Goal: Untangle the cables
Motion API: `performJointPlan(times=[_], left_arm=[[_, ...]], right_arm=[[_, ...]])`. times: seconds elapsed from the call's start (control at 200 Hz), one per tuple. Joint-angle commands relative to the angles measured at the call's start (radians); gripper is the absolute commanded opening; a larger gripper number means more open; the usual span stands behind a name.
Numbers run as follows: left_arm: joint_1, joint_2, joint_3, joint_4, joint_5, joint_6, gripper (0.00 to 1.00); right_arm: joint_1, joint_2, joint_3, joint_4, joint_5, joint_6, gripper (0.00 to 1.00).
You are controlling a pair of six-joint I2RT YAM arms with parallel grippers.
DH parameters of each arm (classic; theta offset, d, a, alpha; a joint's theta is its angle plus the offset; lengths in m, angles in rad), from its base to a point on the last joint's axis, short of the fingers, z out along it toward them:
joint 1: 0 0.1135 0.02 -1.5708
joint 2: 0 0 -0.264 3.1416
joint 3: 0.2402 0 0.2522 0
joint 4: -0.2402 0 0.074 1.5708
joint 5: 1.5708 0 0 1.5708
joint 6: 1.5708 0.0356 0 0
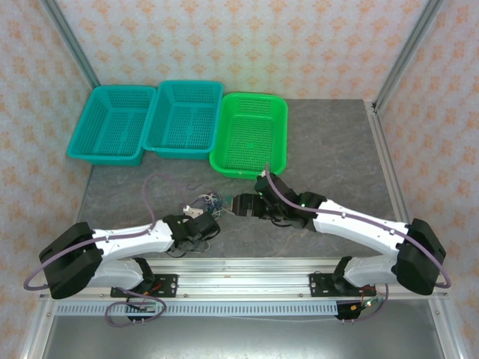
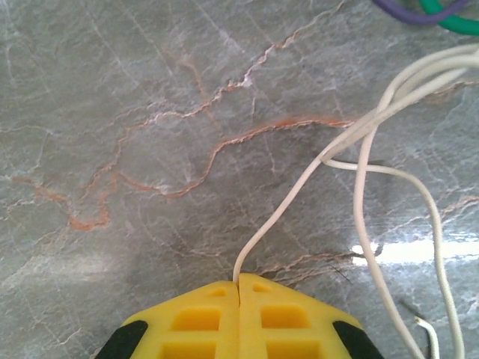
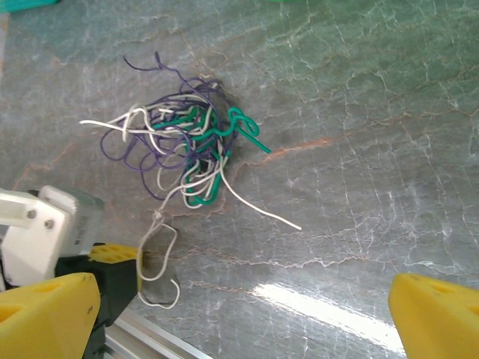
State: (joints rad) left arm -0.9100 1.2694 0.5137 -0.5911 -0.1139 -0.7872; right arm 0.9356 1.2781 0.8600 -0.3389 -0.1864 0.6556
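The cables (image 3: 187, 142) lie as one tangled bunch of cream-white, dark purple and green wires on the grey marble table (image 3: 359, 149); in the top view the cables (image 1: 206, 200) sit between the two grippers. My left gripper (image 2: 239, 284) is shut on a cream-white wire (image 2: 299, 191) that runs up and right toward the bunch. The left gripper (image 1: 196, 221) sits just near-left of the bunch. My right gripper (image 3: 243, 318) stands open above bare table, its yellow fingertips (image 3: 49, 303) wide apart. The right gripper (image 1: 241, 204) is to the bunch's right.
Two teal baskets (image 1: 112, 123) (image 1: 184, 116) and a green basket (image 1: 251, 134) stand in a row at the table's far side. A metal rail (image 1: 239, 265) runs along the near edge. Thick purple-grey hoses (image 1: 150, 196) loop from the arms.
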Motion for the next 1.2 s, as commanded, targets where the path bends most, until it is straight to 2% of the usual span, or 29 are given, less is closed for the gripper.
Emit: performJointPlan(times=[0.0,0.24,0.46,0.601,0.676,0.721,0.801,0.881,1.076,1.196], left_arm=[[0.008,0.068,-0.093,0.249,0.032,-0.021,0.00],[0.008,-0.198,-0.180,0.280,0.071,-0.036,0.00],[0.008,-0.489,-0.219,0.089,-0.007,-0.078,0.00],[0.009,-0.650,-0.219,-0.031,-0.048,-0.118,0.00],[0.010,-0.736,-0.209,-0.089,-0.075,-0.145,0.00],[0.010,-0.784,-0.199,-0.132,-0.100,-0.163,0.00],[0.011,-0.856,-0.176,-0.198,-0.143,-0.192,0.00],[0.010,-0.898,-0.150,-0.245,-0.183,-0.211,0.00],[0.032,-0.879,-0.054,-0.344,-0.274,-0.227,0.00],[0.107,-0.841,-0.009,-0.376,-0.272,-0.205,0.00]], right_arm=[[0.007,0.081,-0.008,0.068,-0.011,0.021,0.99],[0.045,0.384,0.211,0.107,-0.022,0.005,0.99],[0.055,0.539,0.280,0.254,-0.004,-0.016,0.99],[0.058,0.653,0.361,0.188,0.095,-0.035,0.99],[0.058,0.690,0.392,0.129,0.175,-0.050,0.82],[0.058,0.696,0.395,0.109,0.211,-0.053,0.63],[0.058,0.674,0.364,0.103,0.253,-0.050,0.24],[0.058,0.626,0.311,0.108,0.267,-0.037,0.00],[0.047,0.393,0.102,0.027,0.359,0.078,0.00],[0.009,0.166,-0.079,-0.026,0.413,0.179,0.00]])
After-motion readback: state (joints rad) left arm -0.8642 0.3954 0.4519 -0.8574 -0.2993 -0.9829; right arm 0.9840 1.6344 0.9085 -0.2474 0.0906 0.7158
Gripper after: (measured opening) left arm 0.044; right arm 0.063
